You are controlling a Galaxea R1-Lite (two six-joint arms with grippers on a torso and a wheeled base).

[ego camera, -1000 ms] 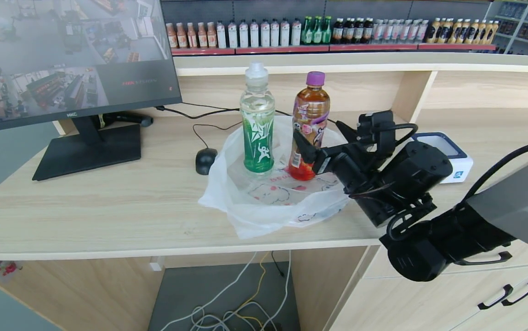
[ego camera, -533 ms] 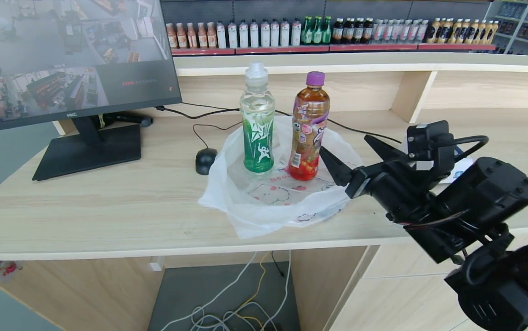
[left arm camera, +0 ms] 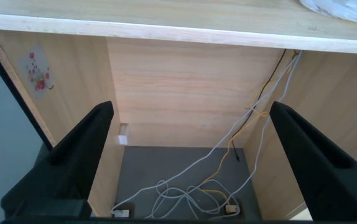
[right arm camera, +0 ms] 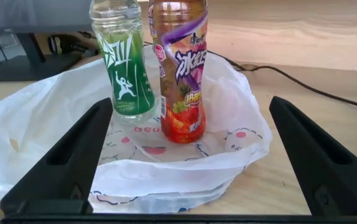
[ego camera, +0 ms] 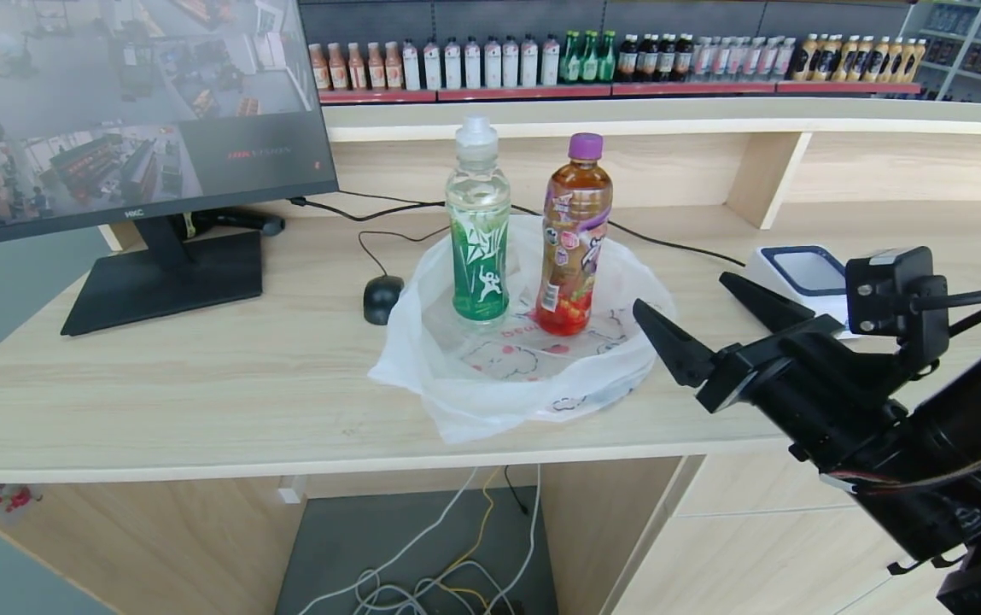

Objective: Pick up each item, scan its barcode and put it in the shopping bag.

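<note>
Two bottles stand upright, side by side, in the one white shopping bag [ego camera: 490,389] on the counter [ego camera: 200,384]: a green-labelled bottle [ego camera: 478,231] and a purple-capped tea bottle [ego camera: 574,239]. The right gripper [ego camera: 680,292] hangs just beside the bag's right edge, its two fingers spread apart and empty, with one scanner [ego camera: 806,272] behind it. The left gripper [left arm camera: 191,106], likewise spread and empty, sits below the counter edge facing loose cables [left arm camera: 185,193]; one monitor [ego camera: 114,102] and one mouse [ego camera: 382,297] stand left of the bag

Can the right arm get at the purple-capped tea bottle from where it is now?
Probably yes. The right gripper is open and points at the tea bottle, with only the shopping bag's low rim between them. The green bottle stands on its far side, out of the way.
</note>
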